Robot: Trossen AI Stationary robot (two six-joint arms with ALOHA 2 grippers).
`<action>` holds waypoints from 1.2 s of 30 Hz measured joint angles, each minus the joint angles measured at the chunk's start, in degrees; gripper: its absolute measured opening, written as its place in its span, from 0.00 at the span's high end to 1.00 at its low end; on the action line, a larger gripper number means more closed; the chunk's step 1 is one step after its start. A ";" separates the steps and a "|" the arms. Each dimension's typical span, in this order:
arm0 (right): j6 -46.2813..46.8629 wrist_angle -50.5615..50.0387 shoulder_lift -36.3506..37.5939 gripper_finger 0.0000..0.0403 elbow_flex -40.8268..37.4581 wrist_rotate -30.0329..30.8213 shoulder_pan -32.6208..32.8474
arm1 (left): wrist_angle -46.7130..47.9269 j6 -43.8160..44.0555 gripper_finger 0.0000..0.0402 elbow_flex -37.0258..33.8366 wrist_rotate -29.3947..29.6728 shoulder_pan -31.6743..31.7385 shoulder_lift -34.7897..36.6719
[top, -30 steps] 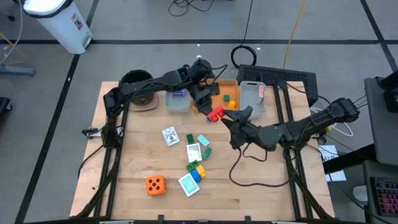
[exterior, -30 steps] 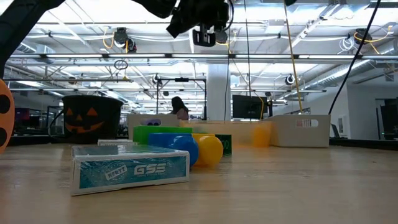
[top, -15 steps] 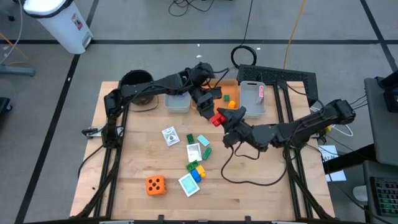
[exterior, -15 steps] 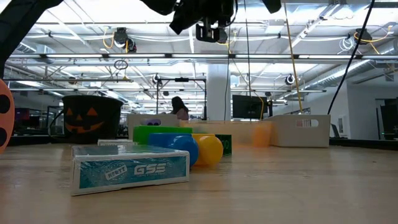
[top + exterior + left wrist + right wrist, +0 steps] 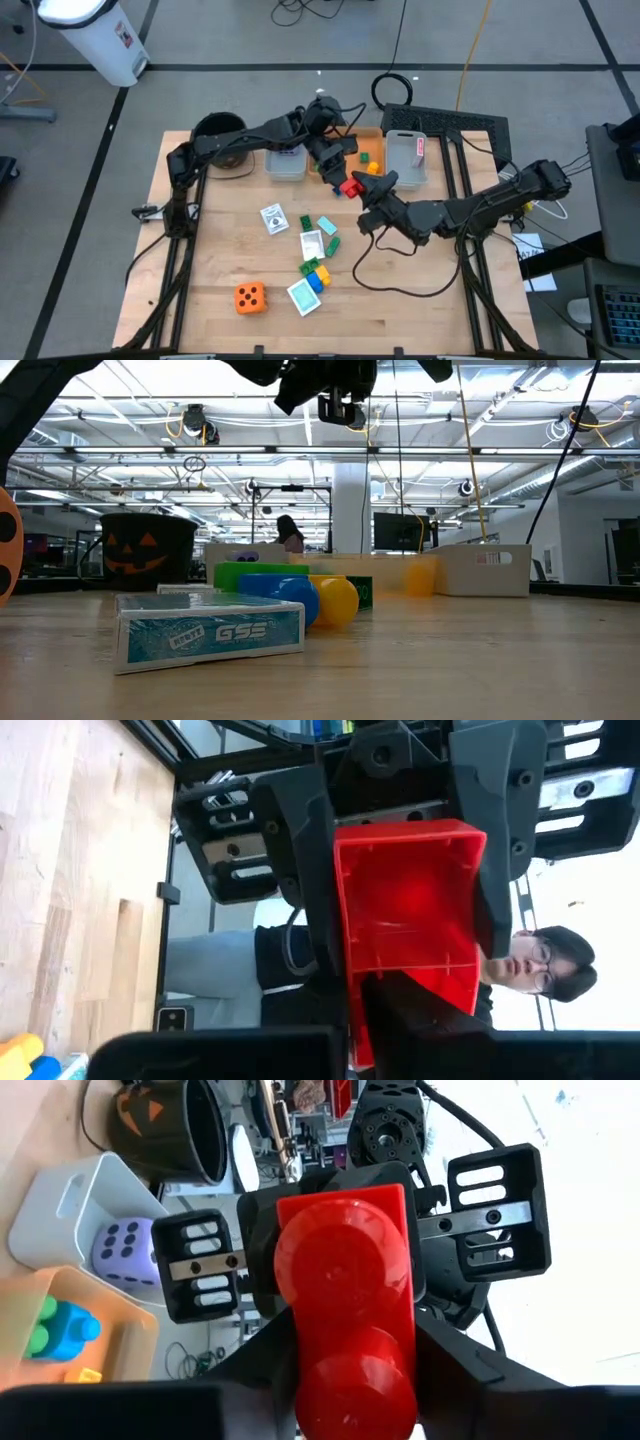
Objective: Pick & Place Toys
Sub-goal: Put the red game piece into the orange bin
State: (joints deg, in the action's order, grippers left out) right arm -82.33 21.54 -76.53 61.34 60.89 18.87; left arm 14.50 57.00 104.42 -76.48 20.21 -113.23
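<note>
Both the left gripper (image 5: 345, 180) and the right gripper (image 5: 366, 190) pinched one red brick (image 5: 350, 187) mid-air; mistimed release risked dropping it.

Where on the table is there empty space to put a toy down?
Bare wood lies left of the orange die, along the left edge below the black pot, and at the table front right. The card-and-brick pile in the middle is crowded, as is the orange bin at the back.

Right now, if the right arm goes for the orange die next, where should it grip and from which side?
Come straight down on the orange die and close across two opposite flat faces. It sits alone near the table's front left, and nothing crowds its sides.
</note>
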 joint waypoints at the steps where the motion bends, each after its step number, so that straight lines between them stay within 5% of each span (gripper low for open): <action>1: -0.33 0.00 0.00 0.71 0.00 0.27 0.00 | 0.00 0.04 0.98 0.00 0.04 0.00 0.00; 5: -0.20 0.10 0.00 0.71 0.00 0.53 -0.01 | -0.06 -0.14 0.95 0.00 0.59 0.00 0.00; 26: 0.68 3.74 0.13 0.69 0.02 1.29 -0.04 | -2.81 -2.81 0.43 0.00 3.15 1.26 0.07; 36: 0.66 4.02 0.17 0.69 0.09 3.24 1.13 | -6.41 -1.83 0.33 -0.02 1.91 4.75 0.00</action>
State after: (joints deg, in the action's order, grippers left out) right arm -81.67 25.56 -76.36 61.43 64.13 20.00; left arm 8.09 55.17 104.40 -74.56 24.95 -113.23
